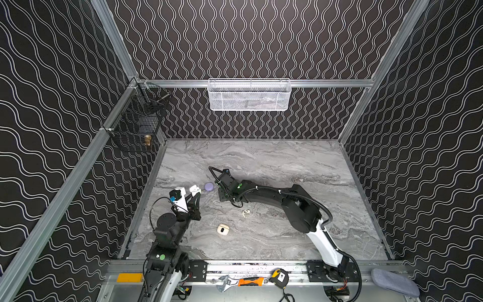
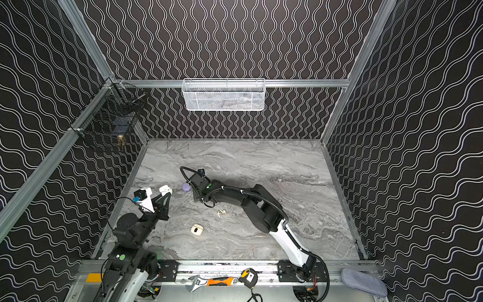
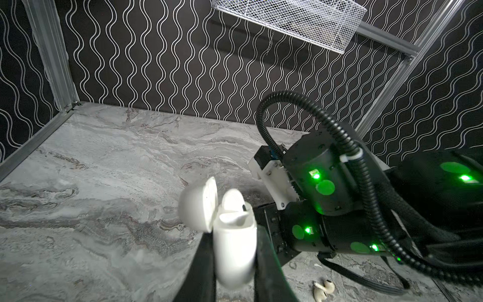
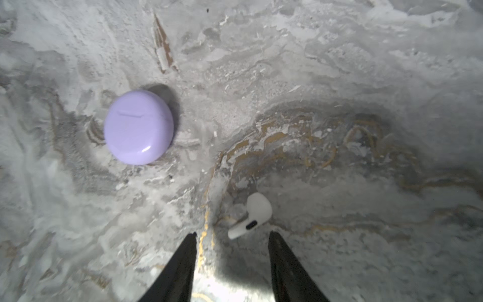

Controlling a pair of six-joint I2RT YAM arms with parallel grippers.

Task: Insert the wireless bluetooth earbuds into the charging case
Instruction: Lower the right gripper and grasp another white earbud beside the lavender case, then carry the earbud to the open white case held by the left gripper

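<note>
Left gripper clenches an open white plastic charging case; right gripper gapes, tiny white earbud just ahead.

Black walls with white wavy lines close in three sides, edged by aluminium rails. A white mesh basket hangs on the back rail, a black wire basket on the left. The tabletop is grey marble-patterned.
</note>
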